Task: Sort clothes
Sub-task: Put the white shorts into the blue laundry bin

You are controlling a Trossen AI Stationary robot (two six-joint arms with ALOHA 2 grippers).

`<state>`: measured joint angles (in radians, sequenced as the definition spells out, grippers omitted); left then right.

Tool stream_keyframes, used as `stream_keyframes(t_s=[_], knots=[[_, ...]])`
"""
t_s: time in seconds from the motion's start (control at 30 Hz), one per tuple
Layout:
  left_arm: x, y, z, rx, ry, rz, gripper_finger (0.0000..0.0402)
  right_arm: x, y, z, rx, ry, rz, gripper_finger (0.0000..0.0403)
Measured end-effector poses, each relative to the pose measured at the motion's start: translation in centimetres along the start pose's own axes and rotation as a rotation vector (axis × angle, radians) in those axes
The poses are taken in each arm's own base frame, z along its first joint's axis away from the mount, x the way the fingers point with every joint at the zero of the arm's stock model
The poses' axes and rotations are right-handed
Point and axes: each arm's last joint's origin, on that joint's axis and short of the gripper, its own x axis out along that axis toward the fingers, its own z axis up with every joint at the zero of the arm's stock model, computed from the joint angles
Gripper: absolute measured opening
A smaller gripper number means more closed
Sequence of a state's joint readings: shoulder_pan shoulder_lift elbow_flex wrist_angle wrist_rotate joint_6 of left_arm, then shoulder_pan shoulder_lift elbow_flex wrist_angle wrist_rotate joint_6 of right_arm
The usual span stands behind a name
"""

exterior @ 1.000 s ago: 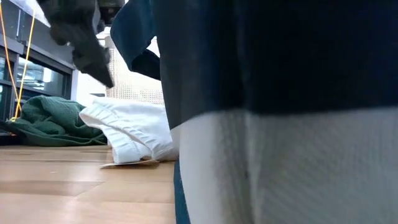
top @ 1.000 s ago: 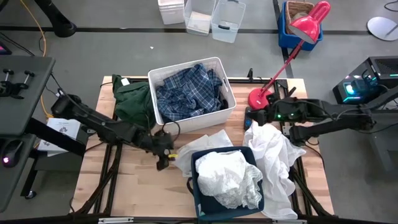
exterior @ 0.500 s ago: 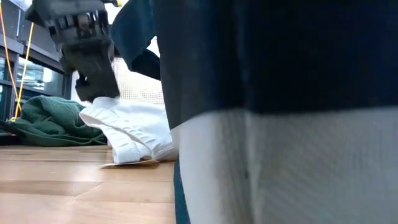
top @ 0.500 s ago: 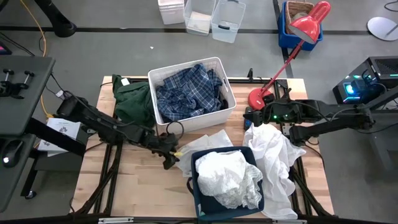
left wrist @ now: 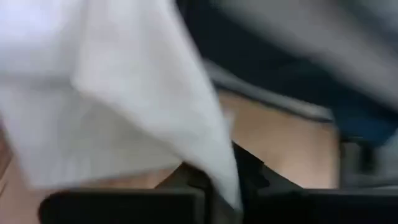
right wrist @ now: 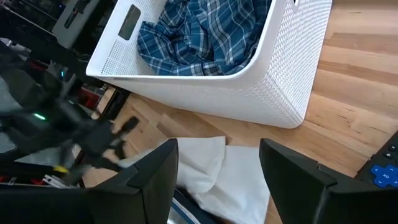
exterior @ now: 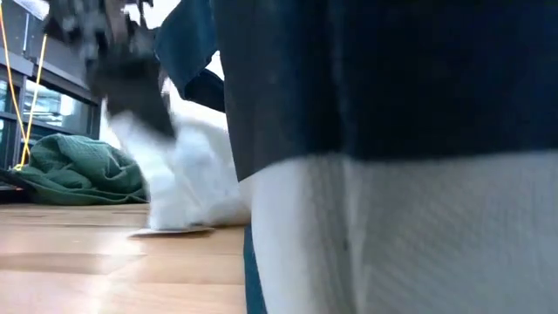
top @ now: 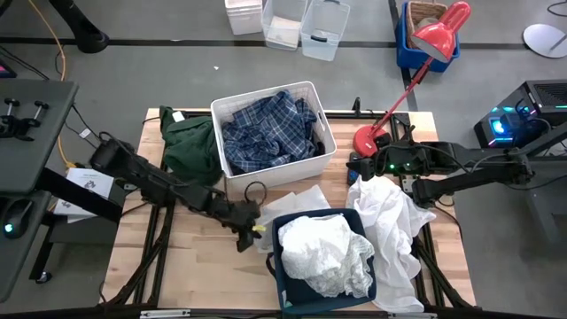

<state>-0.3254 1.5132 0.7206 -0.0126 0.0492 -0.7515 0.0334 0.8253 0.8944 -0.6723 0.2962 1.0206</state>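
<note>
A blue-and-white plaid shirt lies in the white bin. To the bin's left, a dark green garment is heaped on the table. White clothes fill the navy bin, and another white piece drapes over the bin's right side. One more white garment lies between the two bins. My left gripper is at that garment's left edge, shut on it. My right gripper hovers open near the table's far right, holding nothing. My left gripper pinches the white garment's left edge between its two fingers, coming in slanting down from the table's left. One layer or several, I cannot tell. The cloth rises above the fingers in a bunch, and the rest still lies on the table.
A red desk lamp stands on the table's far right corner, close to my right arm. Bare wood shows at the near left. Clear tubs and a blue crate sit on the floor beyond the table.
My left gripper has moved down and toward the table's right edge onto the white garment's left edge and has shut on it. That edge has bunched up higher, and it is blurred in the low view.
</note>
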Motion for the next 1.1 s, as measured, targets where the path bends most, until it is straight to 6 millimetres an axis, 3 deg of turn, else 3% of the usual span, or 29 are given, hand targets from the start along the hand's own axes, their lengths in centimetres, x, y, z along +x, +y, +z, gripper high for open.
stream_keyframes(t_s=[0.13,0.33,0.47,0.57,0.73,0.87,0.97,1.1], knots=[[-5.0,-2.0,2.4,0.044,-0.139,-0.091,0.0005,0.0,0.0,0.0,-0.001,0.001,-0.002,0.022],[-14.1,-2.9,5.4,0.15,-0.473,0.089,0.0002,0.0,0.0,0.0,-0.001,0.001,-0.002,0.022],[-17.0,-3.5,7.9,0.209,-0.668,0.136,0.0001,0.0,0.0,0.0,-0.001,0.001,-0.002,0.022],[-16.6,-4.2,10.1,0.269,-0.715,0.113,0.0001,0.0,0.0,0.0,-0.007,-0.005,-0.005,0.022],[-12.3,-6.0,14.1,0.373,-0.71,-0.058,0.0001,0.0,0.0,0.1,-0.006,-0.028,-0.013,0.022],[-9.8,-8.8,18.2,0.467,-0.746,-0.275,0.0001,0.0,0.0,0.1,-0.006,-0.04,-0.02,0.022],[-9.2,-11.6,20.7,0.58,-0.741,-0.438,0.0001,0.0,0.0,0.1,-0.006,-0.042,-0.021,0.022],[-9.6,-14.5,21.7,0.684,-0.712,-0.562,0.0,0.0,-0.1,0.2,-0.001,-0.061,-0.033,0.022]])
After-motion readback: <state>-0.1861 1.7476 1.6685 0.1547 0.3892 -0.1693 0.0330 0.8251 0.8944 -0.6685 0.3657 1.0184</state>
